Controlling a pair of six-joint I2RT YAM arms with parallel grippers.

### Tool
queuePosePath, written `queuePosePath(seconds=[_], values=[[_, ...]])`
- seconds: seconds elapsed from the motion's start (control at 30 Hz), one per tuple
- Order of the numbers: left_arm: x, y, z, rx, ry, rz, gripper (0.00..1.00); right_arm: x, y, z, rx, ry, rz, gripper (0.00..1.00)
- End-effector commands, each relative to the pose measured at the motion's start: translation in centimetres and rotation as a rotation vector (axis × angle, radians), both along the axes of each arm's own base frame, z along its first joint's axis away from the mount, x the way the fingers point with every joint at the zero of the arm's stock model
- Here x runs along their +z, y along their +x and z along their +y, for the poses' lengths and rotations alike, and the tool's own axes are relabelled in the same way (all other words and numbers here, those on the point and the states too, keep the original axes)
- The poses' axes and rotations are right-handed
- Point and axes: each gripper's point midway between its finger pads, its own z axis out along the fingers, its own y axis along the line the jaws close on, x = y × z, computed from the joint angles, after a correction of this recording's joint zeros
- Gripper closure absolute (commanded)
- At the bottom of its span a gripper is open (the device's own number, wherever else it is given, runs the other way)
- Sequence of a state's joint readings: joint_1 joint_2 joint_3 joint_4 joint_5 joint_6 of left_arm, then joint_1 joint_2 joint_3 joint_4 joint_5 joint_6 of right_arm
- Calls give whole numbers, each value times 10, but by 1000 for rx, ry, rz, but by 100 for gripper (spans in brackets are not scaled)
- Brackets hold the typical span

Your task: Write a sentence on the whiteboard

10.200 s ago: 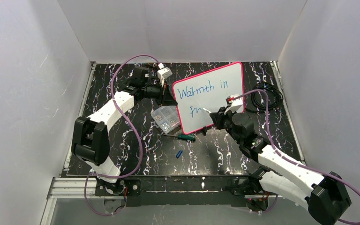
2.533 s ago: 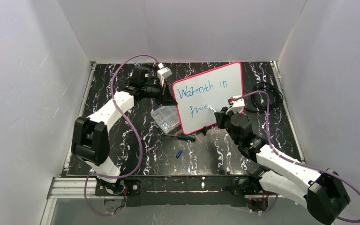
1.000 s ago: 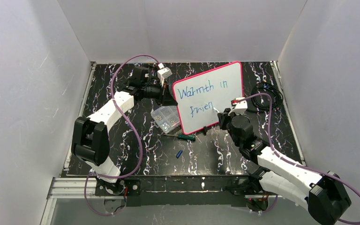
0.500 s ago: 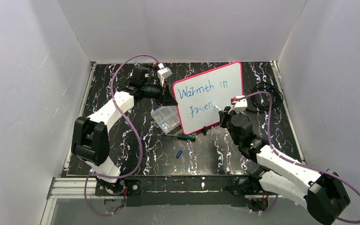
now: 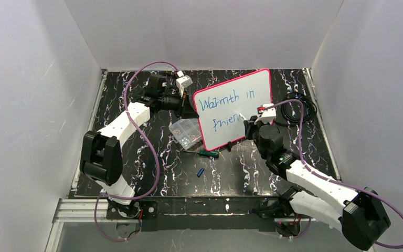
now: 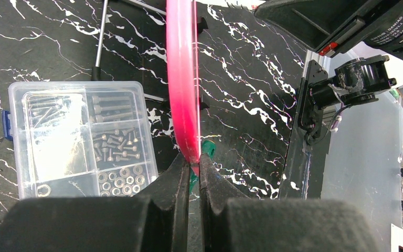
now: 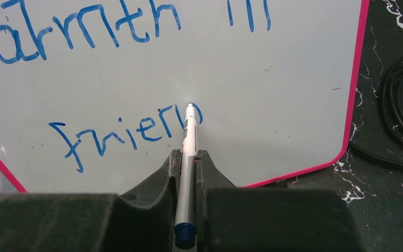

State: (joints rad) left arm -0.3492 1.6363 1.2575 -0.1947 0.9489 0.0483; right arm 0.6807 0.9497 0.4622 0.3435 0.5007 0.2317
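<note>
At the far centre of the table (image 5: 231,176), the whiteboard (image 5: 260,107) faces the arms, long axis left to right, right end farther back; the sentence (image 5: 225,101) reads "Warmth in" over "frien". Left fingers (image 6: 176,178) clamp its pink rim; right fingers (image 7: 169,173) clamp a marker (image 7: 190,126), tip on the board. A screw box (image 5: 184,131) and screwdriver (image 5: 208,154) crowd the left and near edges, a cable (image 5: 300,107) the right; open table lies nearer the arms.

A black surface (image 5: 231,176) veined with white lies beneath the left end effector (image 6: 193,161). Plain white walls (image 5: 210,31) rise beyond it and on both sides. Behind it runs what looks like an aluminium rail (image 5: 76,210). The light is even.
</note>
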Motion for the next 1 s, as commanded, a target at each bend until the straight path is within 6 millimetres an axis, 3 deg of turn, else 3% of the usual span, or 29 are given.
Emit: queuePosePath(seconds=[0.0, 0.27, 0.5, 0.67, 0.97], values=[[41, -11, -5, -56, -61, -89, 100, 25, 3, 10, 39, 58, -55, 99], [41, -11, -5, -56, -62, -85, 100, -6, -10, 0, 23, 49, 23, 99], [41, -12, -5, -57, -62, -86, 100, -17, -11, -8, -16, 25, 44, 99], [41, -11, -5, -57, -62, -87, 100, -14, -7, -7, -20, 16, 32, 99], [42, -12, -5, -57, -63, -88, 100, 10, 4, -6, -34, 5, -28, 99]])
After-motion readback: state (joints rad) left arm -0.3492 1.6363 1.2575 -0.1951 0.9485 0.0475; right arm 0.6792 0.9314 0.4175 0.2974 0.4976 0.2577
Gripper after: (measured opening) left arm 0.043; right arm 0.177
